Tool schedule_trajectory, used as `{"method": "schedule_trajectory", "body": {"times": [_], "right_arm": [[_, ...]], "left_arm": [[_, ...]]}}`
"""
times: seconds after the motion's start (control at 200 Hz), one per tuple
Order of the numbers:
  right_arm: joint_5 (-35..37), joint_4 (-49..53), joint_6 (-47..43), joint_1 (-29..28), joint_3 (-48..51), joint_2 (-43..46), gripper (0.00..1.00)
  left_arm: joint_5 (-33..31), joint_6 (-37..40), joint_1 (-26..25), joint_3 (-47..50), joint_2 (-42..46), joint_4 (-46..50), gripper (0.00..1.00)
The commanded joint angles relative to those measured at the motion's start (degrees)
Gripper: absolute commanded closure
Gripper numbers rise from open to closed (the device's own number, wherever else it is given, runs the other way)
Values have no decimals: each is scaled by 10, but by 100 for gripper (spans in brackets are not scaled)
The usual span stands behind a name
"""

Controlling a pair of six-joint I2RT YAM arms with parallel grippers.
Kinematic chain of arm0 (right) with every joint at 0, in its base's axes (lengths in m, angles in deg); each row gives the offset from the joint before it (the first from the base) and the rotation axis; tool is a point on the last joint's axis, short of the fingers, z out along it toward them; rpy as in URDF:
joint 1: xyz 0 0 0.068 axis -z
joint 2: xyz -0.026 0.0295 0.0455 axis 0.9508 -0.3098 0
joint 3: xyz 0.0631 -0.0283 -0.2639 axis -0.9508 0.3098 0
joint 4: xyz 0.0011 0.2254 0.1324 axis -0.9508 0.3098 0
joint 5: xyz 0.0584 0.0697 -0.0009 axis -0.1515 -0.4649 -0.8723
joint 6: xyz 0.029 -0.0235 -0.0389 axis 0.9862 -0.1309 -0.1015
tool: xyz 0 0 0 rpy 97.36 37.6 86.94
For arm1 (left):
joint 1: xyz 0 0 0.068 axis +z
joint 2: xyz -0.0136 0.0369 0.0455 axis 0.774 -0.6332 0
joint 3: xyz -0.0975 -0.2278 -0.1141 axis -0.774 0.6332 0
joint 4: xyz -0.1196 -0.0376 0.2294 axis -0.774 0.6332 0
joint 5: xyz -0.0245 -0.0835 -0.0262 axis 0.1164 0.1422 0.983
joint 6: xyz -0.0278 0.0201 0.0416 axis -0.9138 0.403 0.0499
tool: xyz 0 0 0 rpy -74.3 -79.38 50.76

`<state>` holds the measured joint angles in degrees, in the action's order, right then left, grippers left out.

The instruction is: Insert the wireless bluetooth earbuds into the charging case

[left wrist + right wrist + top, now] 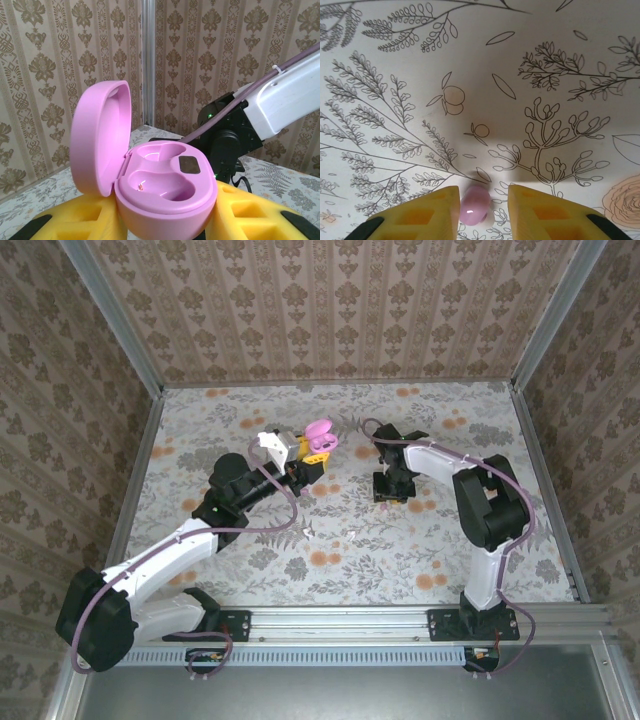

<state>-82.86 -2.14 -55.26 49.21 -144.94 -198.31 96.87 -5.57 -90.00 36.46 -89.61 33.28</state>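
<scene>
My left gripper (313,455) is shut on the pink charging case (320,437) and holds it above the table at centre back. In the left wrist view the case (167,192) sits between yellow fingers (80,217), its lid hinged open to the left, and both moulded wells hold nothing. My right gripper (388,490) points down at the table right of centre. In the right wrist view a magenta-pink earbud (475,207) lies on the cloth between the yellow fingers (425,215) of my right gripper (485,211). It touches the left finger, and a gap separates it from the right one.
The table (350,550) is covered with a flower-printed cloth, and patterned walls (330,310) stand at the back and both sides. The right arm (280,100) reaches in to the right of the held case. A rail (350,625) runs along the near edge.
</scene>
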Motion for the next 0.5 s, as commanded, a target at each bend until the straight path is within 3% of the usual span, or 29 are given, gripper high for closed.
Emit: {"method": "schedule_trajectory", "body": {"times": [0.0,0.325,0.495], "right_arm": [[2,14,-3,-6,-14,-11,68],[-12,30,-34,-17,-15,-18,74],[-16,60,-100,-29,-31,-25,74]], "left_arm": [[-4,1,2,-7,7,-1,61],[-1,0,3,-12,3,-3,61],[2,-2,3,-13,2,-3,61]]}}
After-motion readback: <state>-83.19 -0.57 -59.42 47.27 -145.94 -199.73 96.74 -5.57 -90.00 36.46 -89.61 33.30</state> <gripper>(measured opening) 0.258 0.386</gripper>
